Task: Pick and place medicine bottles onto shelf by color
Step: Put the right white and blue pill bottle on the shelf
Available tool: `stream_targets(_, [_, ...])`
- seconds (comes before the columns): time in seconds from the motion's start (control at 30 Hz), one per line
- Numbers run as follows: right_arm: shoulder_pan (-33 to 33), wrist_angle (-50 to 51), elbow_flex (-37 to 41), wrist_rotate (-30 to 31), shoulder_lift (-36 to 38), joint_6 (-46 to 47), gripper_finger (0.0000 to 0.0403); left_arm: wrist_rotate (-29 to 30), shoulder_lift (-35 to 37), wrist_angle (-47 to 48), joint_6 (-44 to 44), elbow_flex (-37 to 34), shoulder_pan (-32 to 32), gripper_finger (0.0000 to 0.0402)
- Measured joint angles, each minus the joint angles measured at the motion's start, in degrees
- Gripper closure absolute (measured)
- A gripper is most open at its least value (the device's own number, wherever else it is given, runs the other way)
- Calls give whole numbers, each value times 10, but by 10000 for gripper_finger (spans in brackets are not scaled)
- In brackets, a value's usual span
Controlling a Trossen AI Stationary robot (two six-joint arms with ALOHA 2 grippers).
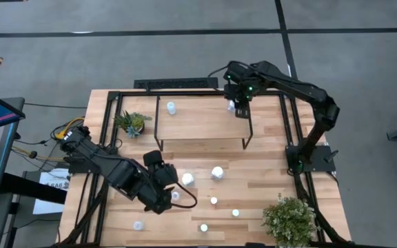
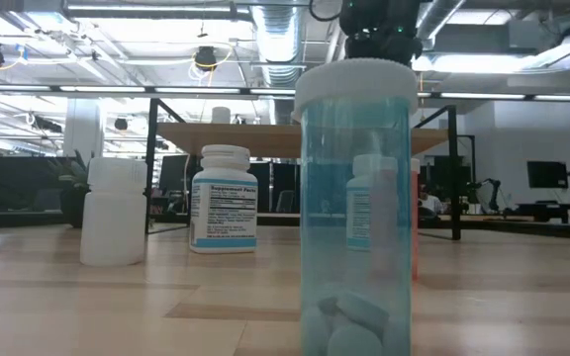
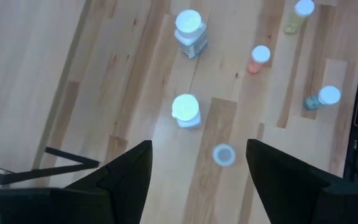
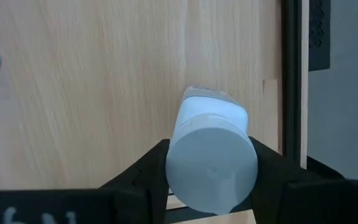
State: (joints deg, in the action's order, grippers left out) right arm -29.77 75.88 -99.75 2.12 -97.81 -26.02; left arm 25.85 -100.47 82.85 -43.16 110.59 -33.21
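The shelf [image 1: 202, 124] stands at the table's far middle, and one small bottle [image 1: 171, 107] stands on its far left part. My right gripper [image 1: 240, 108] is over the shelf's far right corner, shut on a white bottle [image 4: 211, 163]. My left gripper [image 3: 197, 168] is open and empty above the table's near left part. Under it are a white bottle [image 3: 186, 111] and a small bottle [image 3: 224, 154]. A labelled white bottle [image 1: 217, 172] and several small bottles [image 1: 214, 200] [image 1: 236, 213] [image 1: 203, 227] stand on the table. My right gripper pinches the white bottle between its two fingers, by the sides just under its cap [image 4: 211, 168]. The fingers come from above, pointing down. The bottle stands about upright below them, its base [image 4: 205, 94] at the shelf board; whether it touches the board I cannot tell.
Green potted plants stand at the shelf's left [image 1: 131, 124] and at the table's near right corner [image 1: 289, 220]. A black frame [image 1: 291, 138] runs round the table. In the low view a clear blue bottle [image 2: 354, 208] stands close in front. Another small bottle [image 1: 138, 225] stands near left.
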Motion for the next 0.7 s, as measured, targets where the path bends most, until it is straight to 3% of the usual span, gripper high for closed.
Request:
stream_targets(0.23, [-3, 18, 0, 0, 1, -39, 230, 0, 0, 0, 0, 0, 3, 155])
stream_targets(0.53, [2, 9, 2, 0, -2, -46, 159, 0, 0, -1, -1, 0, 3, 155])
stream_targets(0.7, [5, 3, 2, 0, -2, -46, 149, 0, 0, -2, 1, 0, 3, 155])
